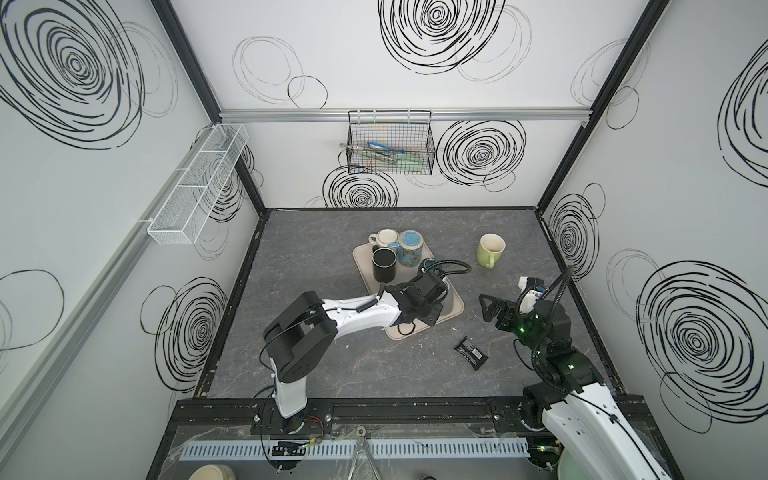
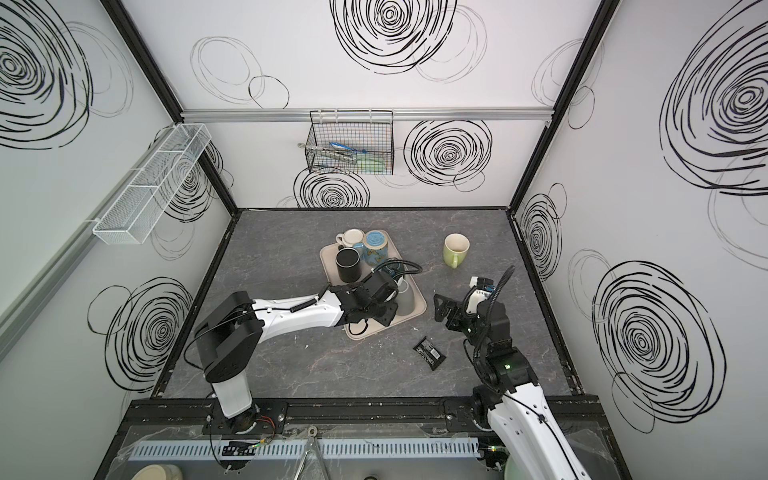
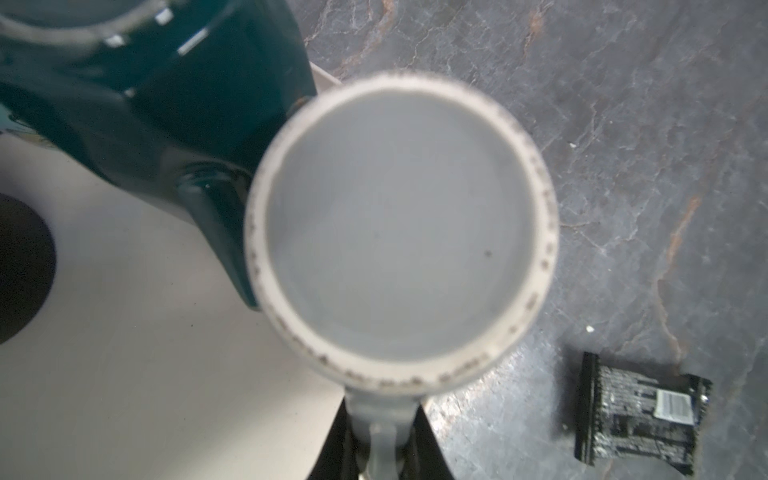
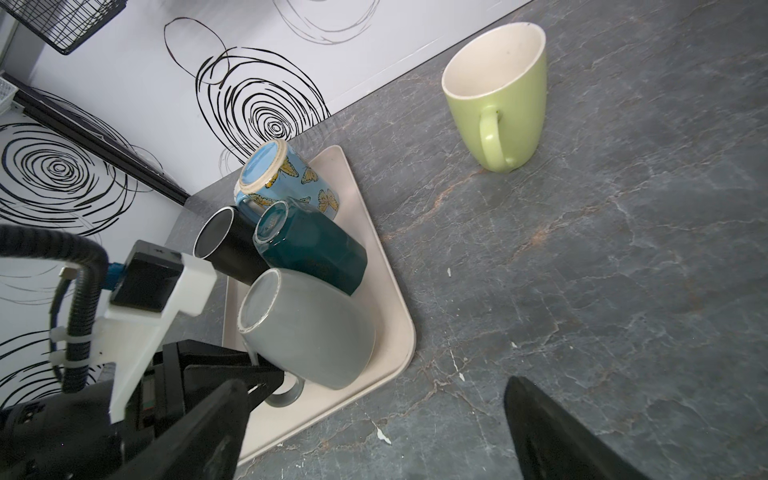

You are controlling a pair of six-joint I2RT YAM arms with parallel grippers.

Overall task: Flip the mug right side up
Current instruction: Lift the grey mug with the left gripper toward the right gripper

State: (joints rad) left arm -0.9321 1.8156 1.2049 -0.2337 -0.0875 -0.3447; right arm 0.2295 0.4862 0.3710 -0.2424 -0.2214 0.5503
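On beige tray [image 4: 395, 332] | grey ceramic mug [image 4: 307, 328] base-up, axis near upright | left fingers [image 4: 257, 374] clamped on its handle | right fingers [image 4: 552, 432] wide apart, empty

A green mug [image 1: 490, 249] stands upright on the grey counter [image 1: 311, 249], well apart from the beige tray [image 4: 357, 195]. Crowded on the tray are a black mug [image 1: 383, 264], a cream mug [image 1: 386, 237], a blue butterfly mug [image 1: 409, 247] (base up) and a teal mug [image 4: 316, 245]. A black wrapper [image 1: 470, 353] lies on the counter near the tray.
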